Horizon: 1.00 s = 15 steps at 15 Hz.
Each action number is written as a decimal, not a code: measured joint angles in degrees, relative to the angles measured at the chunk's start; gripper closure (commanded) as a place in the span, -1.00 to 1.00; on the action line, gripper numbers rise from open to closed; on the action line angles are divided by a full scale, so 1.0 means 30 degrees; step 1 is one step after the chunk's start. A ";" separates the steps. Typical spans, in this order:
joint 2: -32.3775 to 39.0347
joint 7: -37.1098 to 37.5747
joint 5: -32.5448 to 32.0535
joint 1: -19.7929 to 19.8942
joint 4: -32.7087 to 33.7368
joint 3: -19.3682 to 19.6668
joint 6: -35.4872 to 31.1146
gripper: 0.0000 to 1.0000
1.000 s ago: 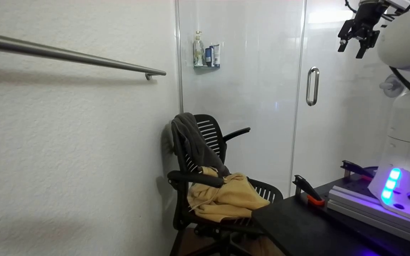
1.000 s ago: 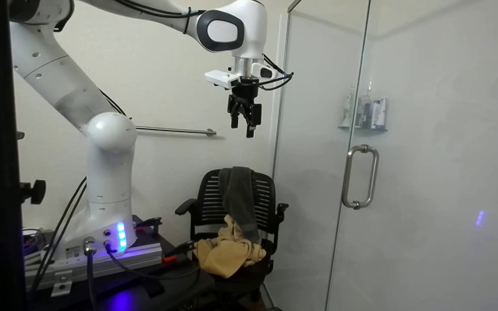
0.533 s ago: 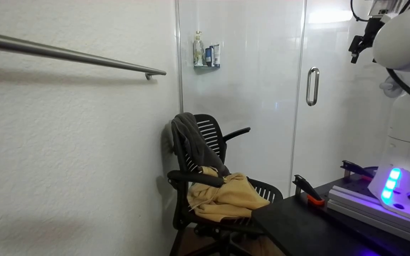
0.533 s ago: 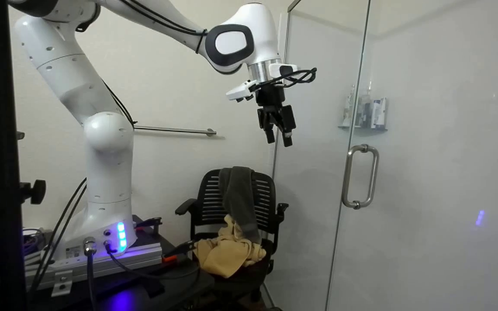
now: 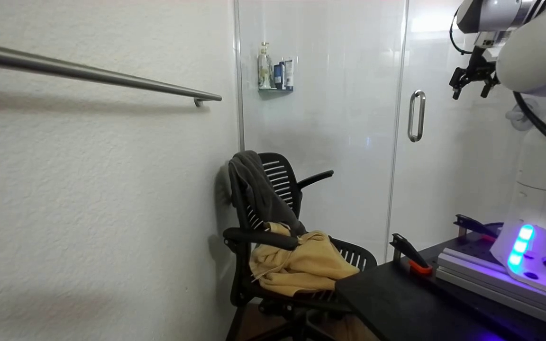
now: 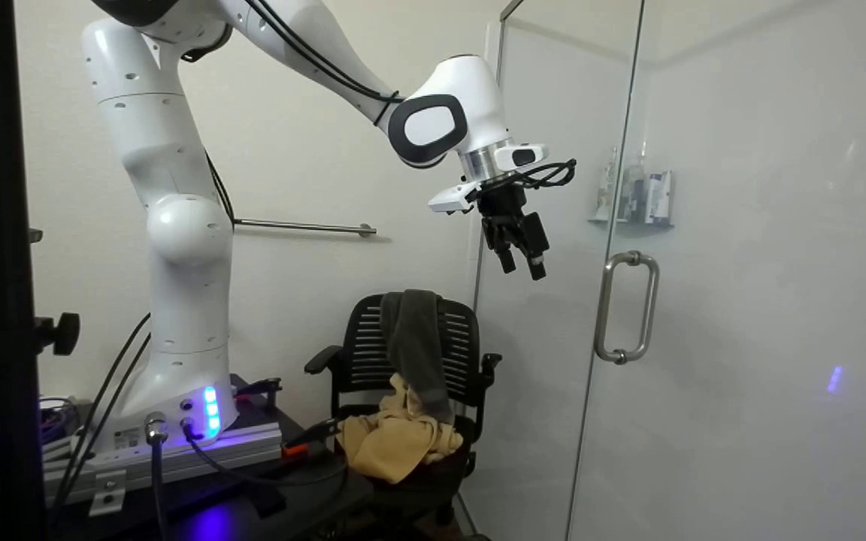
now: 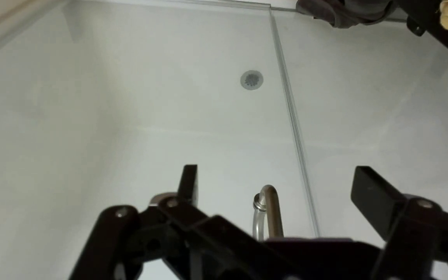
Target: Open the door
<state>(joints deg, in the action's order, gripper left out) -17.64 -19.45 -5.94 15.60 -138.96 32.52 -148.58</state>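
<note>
"Bumpy white wall with a long metal rail. And the door?"

"Tall, shiny and white, right of the black chair in an exterior view. Straight edge just beside the next white panel."

"Where to grab?"

"Grey metal handle, close to that edge."

"And room to move?"

"Yes, open space between gripper and handle in an exterior view. Black table lower down, near the chair."

"Fingers?"

"Spread wide, with the handle in sight through the gap in the wrist view."

"And only there?"

"Round grey drain. Bottles on a small shelf, though, just in both exterior views."
</note>
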 measured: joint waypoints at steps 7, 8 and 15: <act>0.0653 0.0391 0.0027 0.0523 0.0004 -0.0591 -0.2873 -1.00; 0.1005 0.0395 0.0210 0.0526 0.0016 -0.0587 -0.3843 -1.00; 0.3667 0.0109 0.3942 -0.1077 0.1407 0.0121 -0.5835 -1.00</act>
<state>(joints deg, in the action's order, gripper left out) -6.64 -19.12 5.88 12.37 -134.74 32.88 -166.08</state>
